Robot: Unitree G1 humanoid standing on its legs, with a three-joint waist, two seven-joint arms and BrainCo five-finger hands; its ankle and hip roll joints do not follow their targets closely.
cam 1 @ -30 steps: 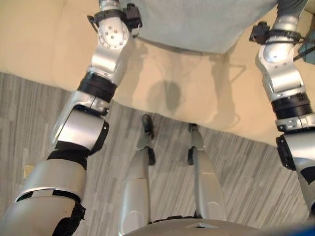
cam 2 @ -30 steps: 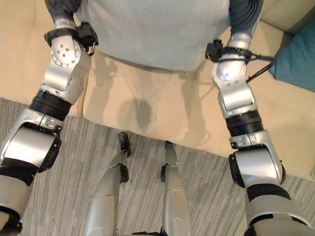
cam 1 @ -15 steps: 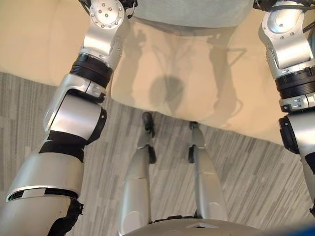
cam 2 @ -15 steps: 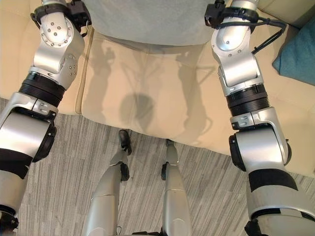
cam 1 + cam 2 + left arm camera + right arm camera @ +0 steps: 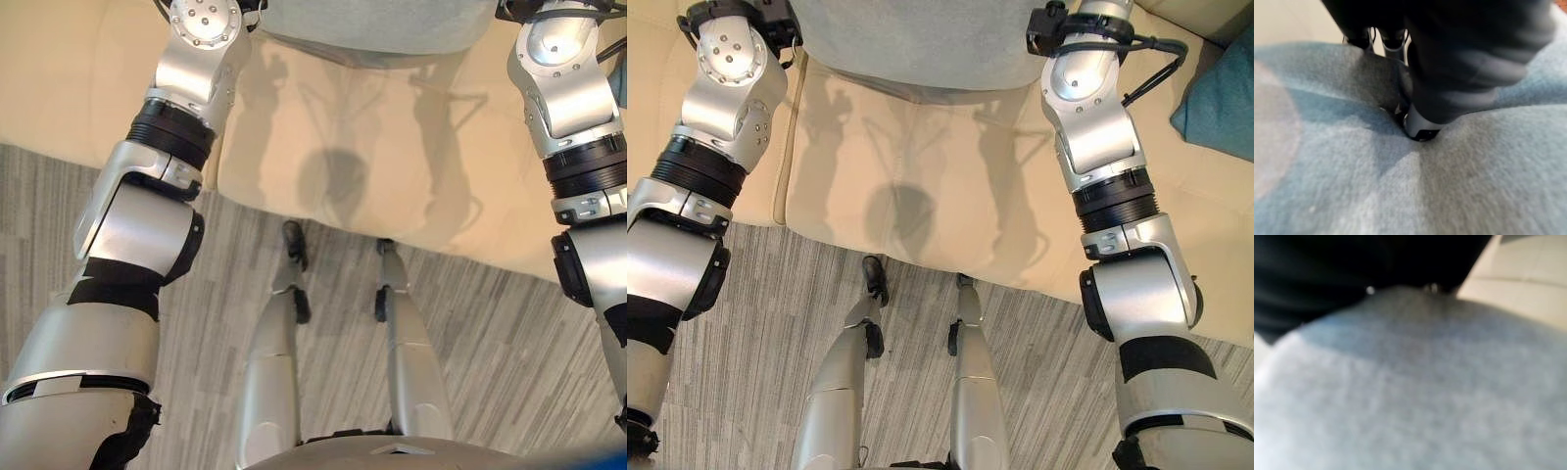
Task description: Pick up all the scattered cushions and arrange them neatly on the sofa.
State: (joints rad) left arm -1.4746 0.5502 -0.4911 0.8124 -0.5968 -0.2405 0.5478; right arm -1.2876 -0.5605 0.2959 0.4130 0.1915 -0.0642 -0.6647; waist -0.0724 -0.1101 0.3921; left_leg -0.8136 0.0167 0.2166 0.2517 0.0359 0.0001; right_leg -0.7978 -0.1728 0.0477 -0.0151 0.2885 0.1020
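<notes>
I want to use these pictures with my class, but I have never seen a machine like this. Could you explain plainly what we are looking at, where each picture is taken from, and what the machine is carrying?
This is a two-legged humanoid robot with two silver-grey arms. Two pictures come from cameras in its head, looking down past its arms toward the floor. In them, both arms reach forward on either side of a large pale grey cushion, held above the seat of a cream sofa. A teal cushion lies on the sofa to the robot's right. In front of the sofa is grey striped carpet.

The other two pictures come from cameras on the wrists, very close up. The left hand presses into the grey cushion's fabric, its fingers dug into a fold. The right hand shows as a dark shape against the same cushion; its fingers are hidden.
</notes>
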